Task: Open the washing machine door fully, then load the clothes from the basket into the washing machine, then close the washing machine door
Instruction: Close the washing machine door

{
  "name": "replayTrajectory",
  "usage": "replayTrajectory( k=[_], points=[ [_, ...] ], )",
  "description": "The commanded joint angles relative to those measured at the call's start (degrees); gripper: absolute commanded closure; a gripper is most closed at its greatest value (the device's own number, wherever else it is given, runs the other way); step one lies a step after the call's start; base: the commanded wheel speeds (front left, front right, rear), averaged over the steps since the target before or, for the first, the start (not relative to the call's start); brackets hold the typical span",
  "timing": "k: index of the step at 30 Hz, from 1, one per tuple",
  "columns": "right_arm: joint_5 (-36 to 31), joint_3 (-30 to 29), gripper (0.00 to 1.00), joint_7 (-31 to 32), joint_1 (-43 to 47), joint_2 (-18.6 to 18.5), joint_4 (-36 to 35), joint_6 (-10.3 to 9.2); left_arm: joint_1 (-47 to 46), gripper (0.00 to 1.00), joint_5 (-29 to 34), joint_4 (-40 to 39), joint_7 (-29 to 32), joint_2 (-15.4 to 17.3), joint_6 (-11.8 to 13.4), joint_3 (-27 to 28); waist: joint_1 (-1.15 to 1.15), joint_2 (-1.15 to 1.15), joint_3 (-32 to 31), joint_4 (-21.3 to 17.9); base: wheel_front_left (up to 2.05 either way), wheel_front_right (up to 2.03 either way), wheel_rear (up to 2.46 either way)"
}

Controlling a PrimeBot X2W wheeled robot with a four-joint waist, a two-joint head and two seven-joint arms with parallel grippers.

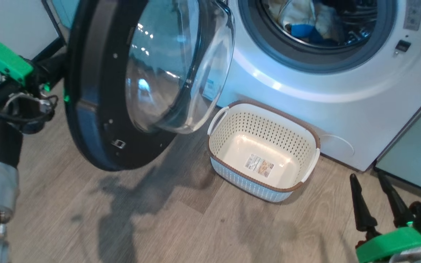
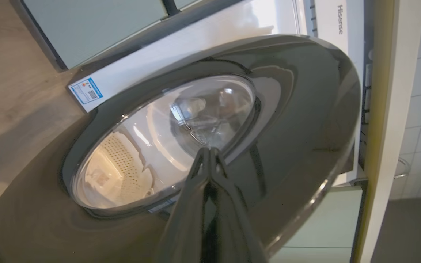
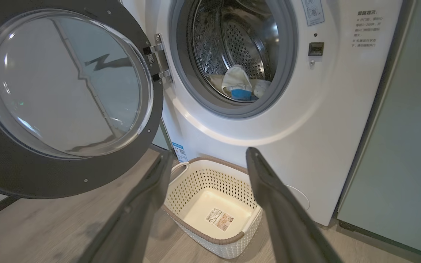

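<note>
Inside the washer (image 3: 305,128) drum the clothes (image 3: 238,86) are already piled up, pale yellow stuff with a blue bit in front. The basket (image 3: 210,182) sits on the floor just below the opening. The door (image 1: 97,109) hangs partway open. The left gripper (image 2: 209,150) is pinched shut on nothing, tips right at its outer face. The right gripper (image 1: 366,176) is spread wide, holding nothing, near the basket.

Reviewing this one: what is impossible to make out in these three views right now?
- Clothes: right wrist view; the gasket hides the pile's base, so the garment count is unclear.
- Left hand: left wrist view; its shut fingertips overlap the washing machine door, so whether they touch it is unclear.
- Basket label: head view; the print is too small to read.
</note>
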Motion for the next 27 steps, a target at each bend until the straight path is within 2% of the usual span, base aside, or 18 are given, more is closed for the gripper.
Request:
replayTrajectory(
  k=[1,14,22,27],
  points=[
    [0.53,0.92,0.0,-0.55,0.11,-0.15,-1.35,0.26,-0.95,1.0,-0.8,-2.7,0.85,2.24,-0.09,0.85,0.0,0.0,-1.0,-0.27,0.0,0.0,0.0],
    [0.57,-0.94,0.0,-0.55,1.85,0.95,-1.74,0.26,3.06,1.0,-1.71,-9.4,1.8,-2.8,-0.09,-2.28,0.0,0.0,-3.53,-2.16,0.0,0.0,0.0],
    [0.45,-1.43,0.0,-0.55,1.81,1.04,-1.84,0.26,5.37,1.0,-2.96,-10.31,-1.06,-5.84,-0.09,-1.83,0.0,0.0,-3.28,-5.98,0.0,0.0,0.0],
    [0.39,-1.67,0.0,-0.55,1.62,1.01,-1.89,0.26,5.9,1.0,-4.78,-11.51,-0.25,-7.17,-0.09,-1.47,0.0,0.0,-2.66,-8.5,0.0,0.0,0.0]
  ],
)
